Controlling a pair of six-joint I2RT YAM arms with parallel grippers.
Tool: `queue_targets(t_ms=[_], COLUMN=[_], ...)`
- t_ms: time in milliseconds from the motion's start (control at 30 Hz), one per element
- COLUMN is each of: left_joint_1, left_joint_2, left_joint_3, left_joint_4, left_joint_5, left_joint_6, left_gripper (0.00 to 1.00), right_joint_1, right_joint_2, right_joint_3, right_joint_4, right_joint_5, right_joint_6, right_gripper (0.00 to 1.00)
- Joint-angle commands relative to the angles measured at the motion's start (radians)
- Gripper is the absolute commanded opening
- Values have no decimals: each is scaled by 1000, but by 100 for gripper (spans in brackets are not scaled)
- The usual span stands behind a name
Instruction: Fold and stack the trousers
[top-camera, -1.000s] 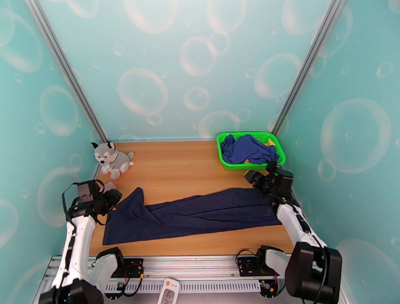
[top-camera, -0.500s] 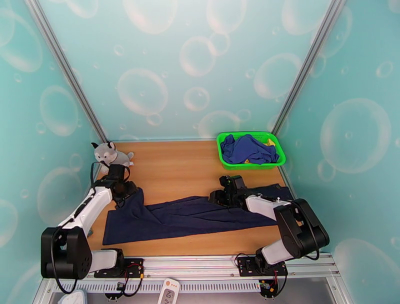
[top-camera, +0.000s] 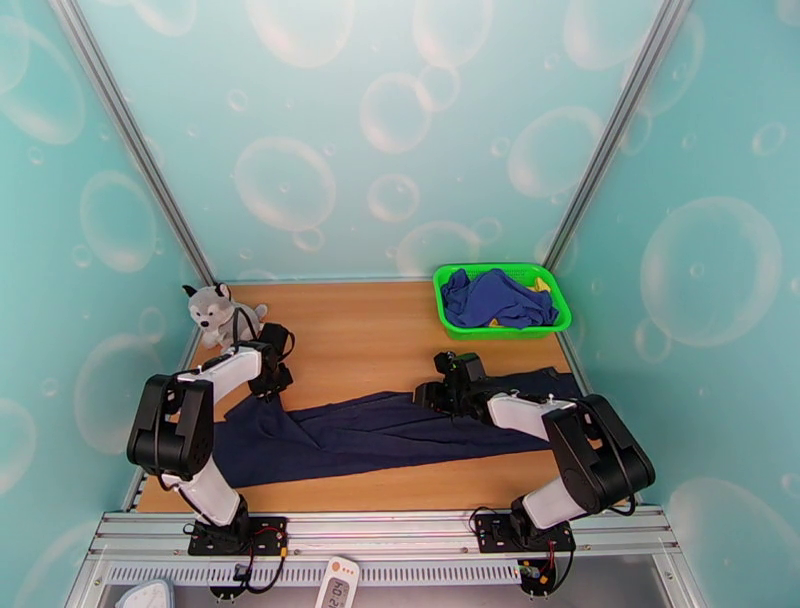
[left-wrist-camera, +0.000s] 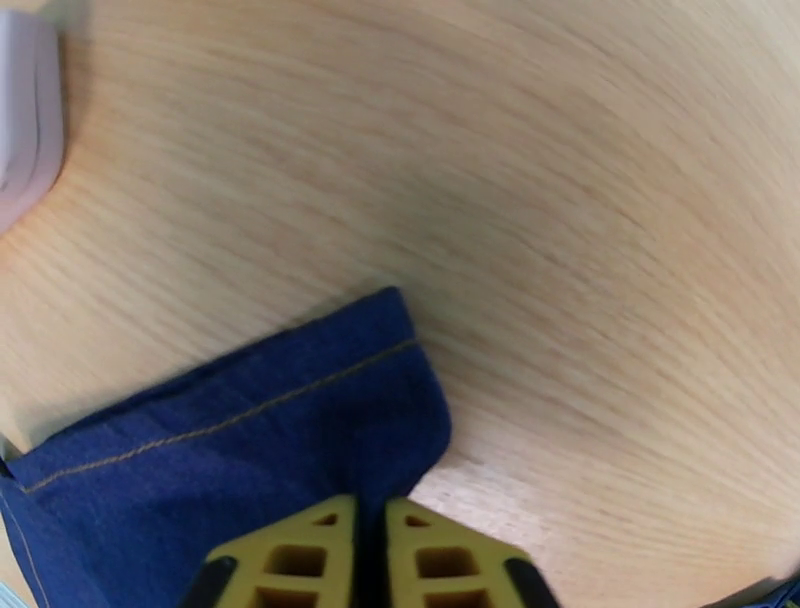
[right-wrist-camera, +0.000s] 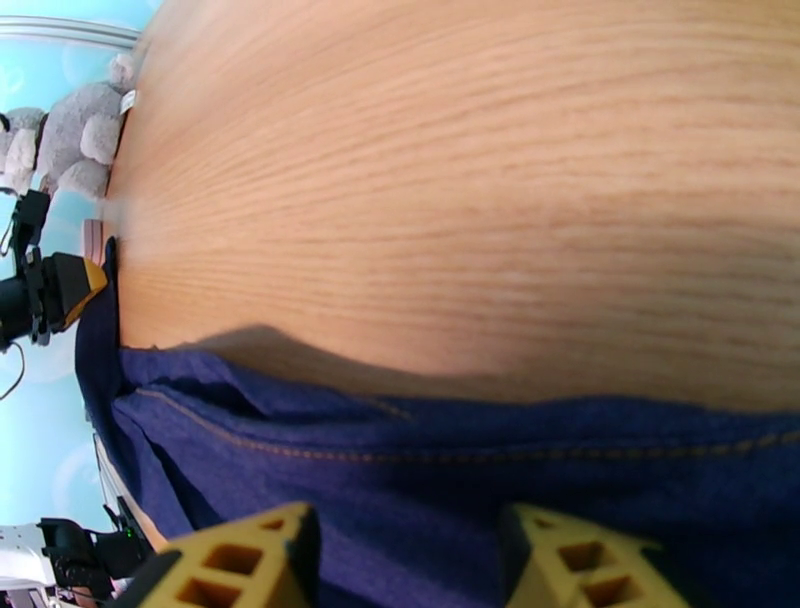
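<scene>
Two ends matter: the long dark navy denim trousers (top-camera: 380, 430) lie left-to-right, with the left gripper (left-wrist-camera: 370, 508) clamped on the hem corner. Mid-length, the right gripper (right-wrist-camera: 408, 518) straddles the far edge, fingers apart.

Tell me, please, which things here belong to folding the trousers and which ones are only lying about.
Belong to the job:
- the trousers, spread across the table
- left gripper, shut on their hem corner
- right gripper, open over their edge

Only lying about:
- plush husky
- green basket
- royal-blue garment inside the basket
</scene>
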Motion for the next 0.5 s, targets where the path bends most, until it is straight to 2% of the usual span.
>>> queue_targets(t_ms=[0, 133, 333, 467], left_joint_1=[-5, -6, -2, -1], left_joint_2=[-45, -109, -282, -391], left_joint_3=[20, 47, 117, 144], left_joint_4=[-30, -59, -58, 21], left_joint_5=[-51, -84, -98, -58], left_joint_6=[-16, -20, -22, 36], left_gripper=[0, 0, 0, 0], right_joint_1=[-22, -87, -128, -171], right_joint_2=[47, 40, 42, 48], right_joint_3=[-31, -44, -11, -13], right_joint_4=[-90, -62, -93, -82], right_joint_5=[97, 81, 96, 100], right_joint_6=[29, 54, 33, 58], right_gripper=[52, 51, 51, 50])
